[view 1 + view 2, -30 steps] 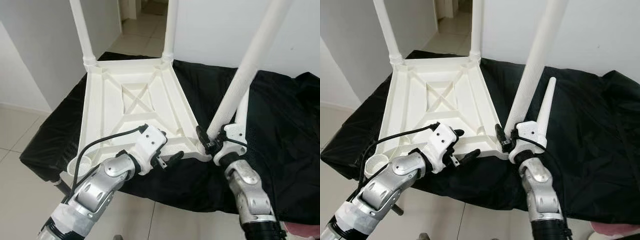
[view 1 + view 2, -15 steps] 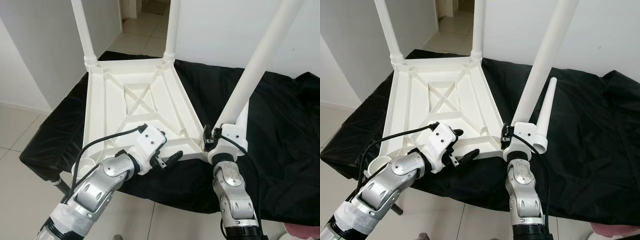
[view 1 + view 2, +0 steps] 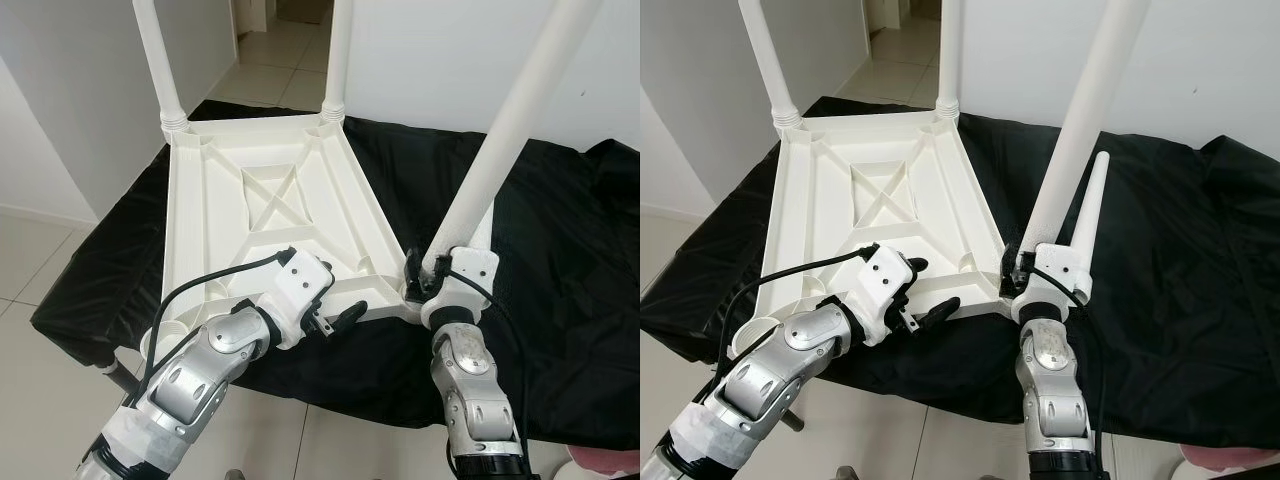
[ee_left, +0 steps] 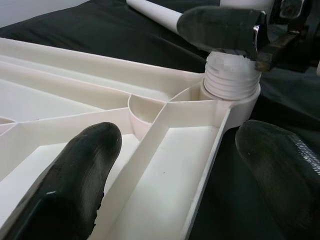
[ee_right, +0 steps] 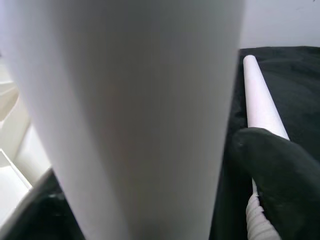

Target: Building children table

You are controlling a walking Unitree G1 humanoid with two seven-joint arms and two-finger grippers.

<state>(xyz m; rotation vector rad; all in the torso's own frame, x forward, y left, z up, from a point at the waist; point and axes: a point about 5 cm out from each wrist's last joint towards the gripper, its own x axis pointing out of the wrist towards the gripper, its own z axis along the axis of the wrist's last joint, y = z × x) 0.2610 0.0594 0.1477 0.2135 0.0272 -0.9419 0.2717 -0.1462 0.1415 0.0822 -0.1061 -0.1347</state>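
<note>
nearest, the left claw (image 3: 340, 318) straddles the front rim of the upturned white tabletop (image 3: 250, 215), fingers spread with the rim between them, steadying it on the black-draped surface (image 3: 560, 250). beside it, the right claw (image 3: 425, 280) is closed around the base of the third leg (image 3: 500, 150). that leg has swung from a lean to nearly upright, its threaded end meeting the near corner socket (image 4: 231, 87), so screwing likely comes next. a spare leg (image 3: 1087, 215) lies just behind; two fitted legs (image 3: 158, 60) stand farthest.
</note>
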